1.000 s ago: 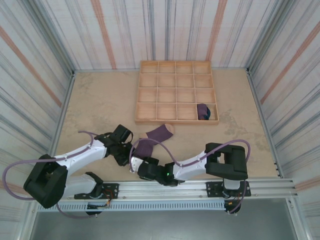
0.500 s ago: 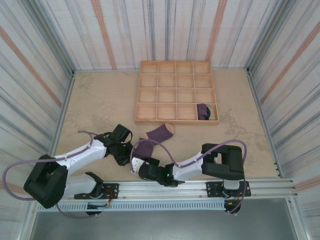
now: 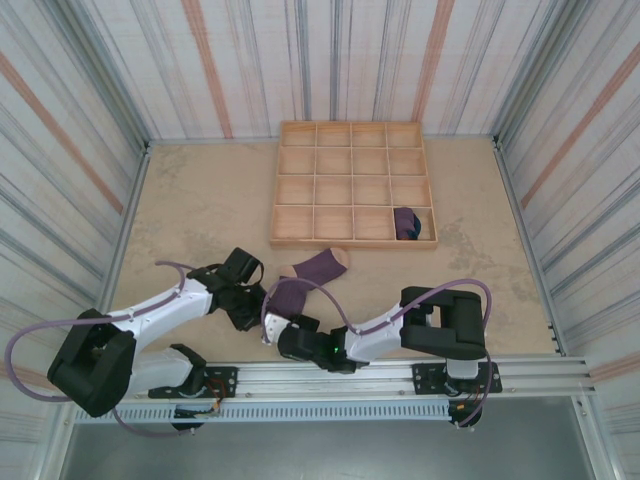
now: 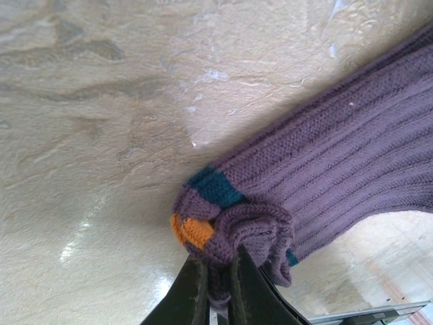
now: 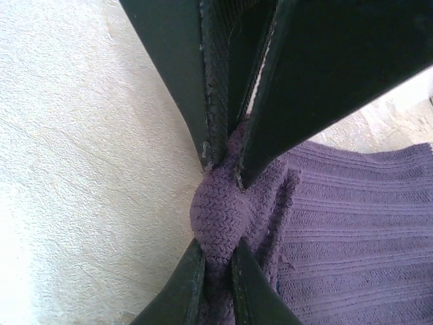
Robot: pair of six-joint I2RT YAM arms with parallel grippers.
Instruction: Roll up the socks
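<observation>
Sock-rolling setup on a sandy, mottled surface (image 3: pixel 200 200), read L to R. L arm comes up from the near L corner and reaches toward the centre; L gripper (image 3: pixel 258 305) sits low at the near end of the sock (image 3: pixel 318 268). In the L wrist view the L gripper (image 4: pixel 216 274) has its jaws clenched on a bunched lump at the sock's (image 4: pixel 338 176) end, w/ an orange patch and a teal band showing right at the pinch. The rest of the purple ribbed knit runs off up and to the R, flat on the surface (image 4: pixel 101 135). Just R of that, R gripper (image 3: pixel 272 322) meets the same near end from the other side, its arm lying low along the front edge. In the R wrist view the R gripper (image 5: pixel 216 271) has its jaws pinched tight on a rounded wad of the sock (image 5: pixel 352 223). A second pair of dark fingers (image 5: pixel 176 68) comes down from the top of that view onto the same wad; can't tell whose. From the top the sock lies slanted away to the R, far end close to the tray (image 3: pixel 352 240) but not touching. Tray is a wooden 4x4 grid at the back centre. One rolled sock (image 3: pixel 408 223), purple w/ teal, sits in the near row, R-most cell.
</observation>
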